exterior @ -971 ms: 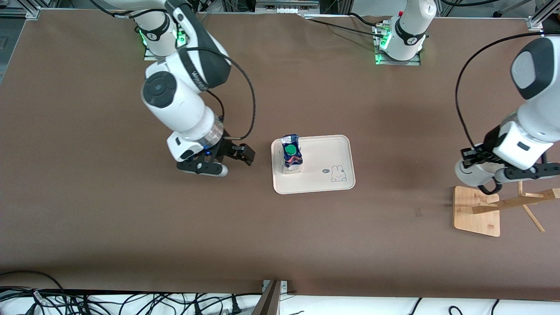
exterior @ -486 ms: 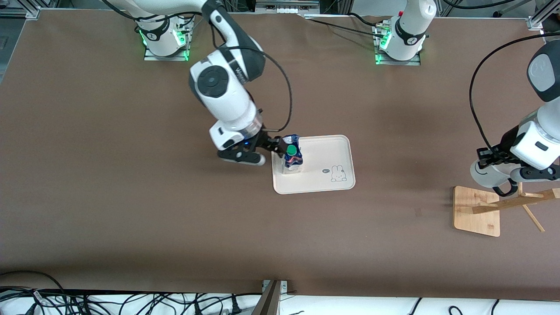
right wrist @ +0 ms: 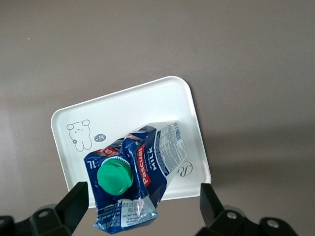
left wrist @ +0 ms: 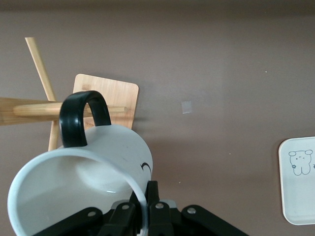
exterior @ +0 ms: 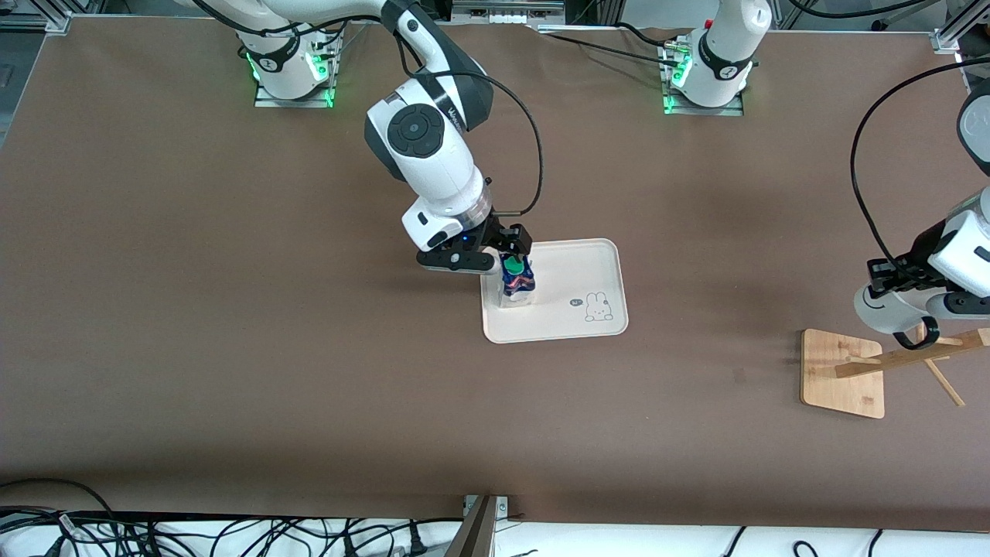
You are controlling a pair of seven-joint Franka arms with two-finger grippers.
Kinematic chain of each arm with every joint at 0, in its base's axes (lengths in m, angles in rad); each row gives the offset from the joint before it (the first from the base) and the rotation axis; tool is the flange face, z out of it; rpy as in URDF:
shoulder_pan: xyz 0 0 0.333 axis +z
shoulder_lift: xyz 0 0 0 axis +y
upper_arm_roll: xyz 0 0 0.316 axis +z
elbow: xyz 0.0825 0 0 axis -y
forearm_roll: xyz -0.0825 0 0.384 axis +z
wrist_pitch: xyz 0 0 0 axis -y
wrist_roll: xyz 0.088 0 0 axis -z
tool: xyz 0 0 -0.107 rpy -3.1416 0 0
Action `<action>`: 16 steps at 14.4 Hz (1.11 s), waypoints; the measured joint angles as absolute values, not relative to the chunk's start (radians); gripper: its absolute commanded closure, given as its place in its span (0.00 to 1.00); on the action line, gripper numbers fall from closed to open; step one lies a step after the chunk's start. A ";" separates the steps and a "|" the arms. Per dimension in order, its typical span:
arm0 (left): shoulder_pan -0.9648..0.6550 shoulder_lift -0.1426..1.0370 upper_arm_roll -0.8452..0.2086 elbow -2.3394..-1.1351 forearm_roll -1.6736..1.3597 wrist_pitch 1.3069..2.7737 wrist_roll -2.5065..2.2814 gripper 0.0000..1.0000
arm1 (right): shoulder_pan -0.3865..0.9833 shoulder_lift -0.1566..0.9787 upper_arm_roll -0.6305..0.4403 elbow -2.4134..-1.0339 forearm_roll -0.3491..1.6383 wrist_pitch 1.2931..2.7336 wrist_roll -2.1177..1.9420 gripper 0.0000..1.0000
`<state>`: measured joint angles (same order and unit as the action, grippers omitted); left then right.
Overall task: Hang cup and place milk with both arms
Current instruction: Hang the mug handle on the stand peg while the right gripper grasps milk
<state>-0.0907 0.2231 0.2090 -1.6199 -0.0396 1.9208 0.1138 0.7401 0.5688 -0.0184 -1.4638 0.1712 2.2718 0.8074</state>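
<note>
The milk, a blue and white carton with a green cap, stands on the white tray at the edge toward the right arm's end. My right gripper is open just above it. In the right wrist view the carton sits between the two spread fingers. My left gripper is shut on the white cup and holds it over the wooden rack. In the left wrist view the fingers pinch the rim of the cup, and its black handle is close to a rack peg.
The tray has a bunny drawing near the corner away from the carton. The rack's base stands at the left arm's end of the table, with thin pegs sticking out. Cables run along the table edge nearest the front camera.
My right gripper has moved from the bare table across to just over the milk. My left arm has shifted with the cup toward its end of the table, staying over the rack.
</note>
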 measured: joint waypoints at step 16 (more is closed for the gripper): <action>-0.081 0.266 0.262 -1.612 -0.042 1.963 0.260 0.00 | 0.780 0.611 -0.019 -1.464 0.094 2.353 0.772 0.00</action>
<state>-0.0813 0.2655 0.2620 -1.6122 -0.0418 1.9632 0.2601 0.7804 0.6107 -0.0187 -1.4638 0.0937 2.3532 0.7715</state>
